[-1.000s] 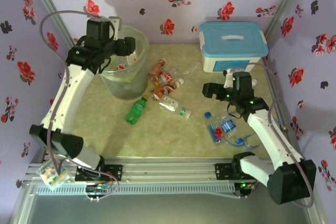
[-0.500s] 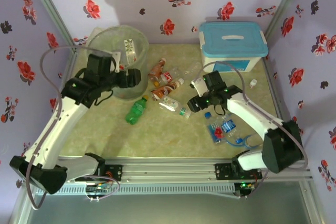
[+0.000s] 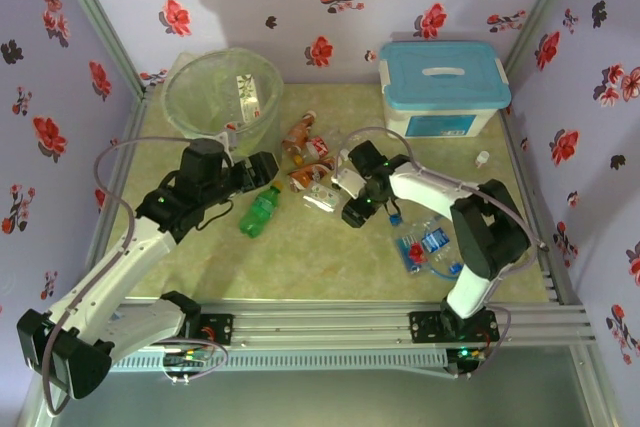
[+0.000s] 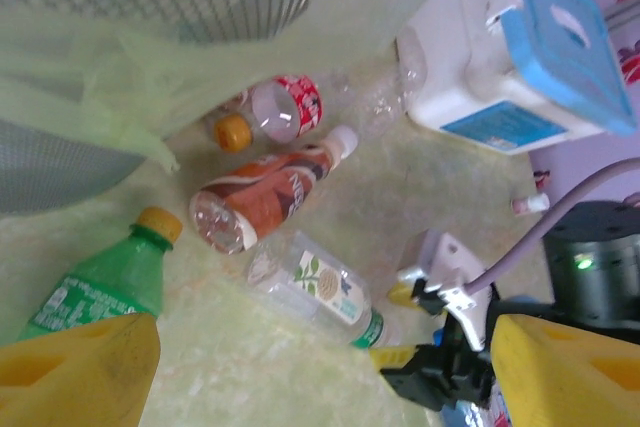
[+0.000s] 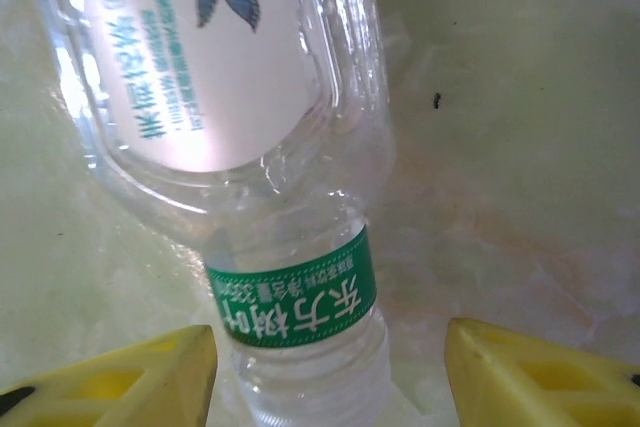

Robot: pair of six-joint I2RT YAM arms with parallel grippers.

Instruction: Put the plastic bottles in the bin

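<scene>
Top view, bin: stood at the bench's far left, lined with a clear bag.
Top view, left claw: hung near the bin, just beyond the green bottle.
Top view, right claw: sat low at mid-bench over the clear white-labelled bottle.
Left wrist, left claw: spread wide, gripping nothing. The green bottle, brown bottle, red-labelled bottle and clear white-labelled bottle lay on the bench.
Right wrist, right claw: straddled the neck of the clear white-labelled bottle, unclenched, with a gap showing on one side.
Handling: probably light, thin-walled, slick and easily dented. The stiff neck looked the best hold.
</scene>
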